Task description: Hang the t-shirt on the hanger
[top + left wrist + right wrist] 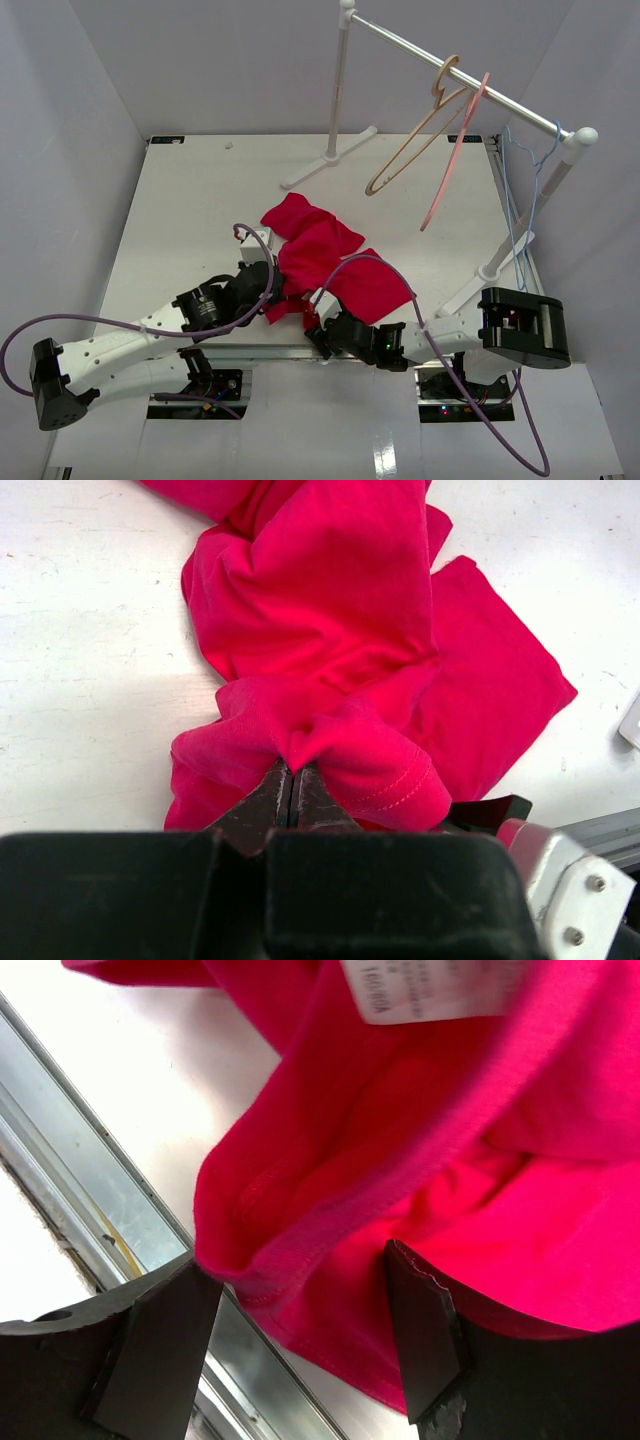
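Note:
The crimson t-shirt (322, 252) lies crumpled on the white table near its front edge. My left gripper (277, 292) is shut on a bunched fold of the shirt's near edge; in the left wrist view the closed gripper (293, 772) pinches the cloth (330, 610). My right gripper (318, 316) is open at the shirt's near edge; in the right wrist view the gripper (300, 1285) has a hemmed edge (330, 1230) between its spread fingers, with the pale label (420, 985) above. The light-blue hanger (516, 190) hangs at the rack's right end.
A white rack's rod (420, 50) spans the back right, carrying a tan hanger (415, 140) and a pink hanger (458, 155). Its feet (325, 160) stand on the table. The table's metal front rail (90, 1160) runs just beside the right gripper.

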Controlling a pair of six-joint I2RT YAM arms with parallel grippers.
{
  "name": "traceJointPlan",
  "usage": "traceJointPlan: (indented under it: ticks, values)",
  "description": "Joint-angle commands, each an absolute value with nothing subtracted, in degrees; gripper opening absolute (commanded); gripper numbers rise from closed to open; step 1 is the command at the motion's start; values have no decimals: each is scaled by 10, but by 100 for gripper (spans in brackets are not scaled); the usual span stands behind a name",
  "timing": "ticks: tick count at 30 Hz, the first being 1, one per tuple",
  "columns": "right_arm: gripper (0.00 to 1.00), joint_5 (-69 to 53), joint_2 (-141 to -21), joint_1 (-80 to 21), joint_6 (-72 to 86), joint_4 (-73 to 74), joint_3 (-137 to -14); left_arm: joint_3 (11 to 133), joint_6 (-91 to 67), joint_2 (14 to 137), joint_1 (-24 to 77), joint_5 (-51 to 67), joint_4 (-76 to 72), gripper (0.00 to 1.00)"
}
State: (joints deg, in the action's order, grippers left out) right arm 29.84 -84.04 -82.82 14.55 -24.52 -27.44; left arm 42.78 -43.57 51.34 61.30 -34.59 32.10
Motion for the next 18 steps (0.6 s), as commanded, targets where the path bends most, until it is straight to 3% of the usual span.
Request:
traceJointPlan:
  ticks: [1,2,5,11,18]
  values:
    - [61,370,-868,-834,154,-258,-313,428,-443,514,611,-359,312,0]
    - [44,423,-868,-834,186,-237,-319,425,-443,511,612,-359,314,0]
    - [9,507,-816,-834,276,-110,-328,419,-444,499,612,-353,322,0]
    - [8,530,-646,-837,388,171,-345,441,-411,450,612,-265,357,0]
    - [8,480,-509,-839,382,278,-350,429,-397,455,612,-156,384,0]
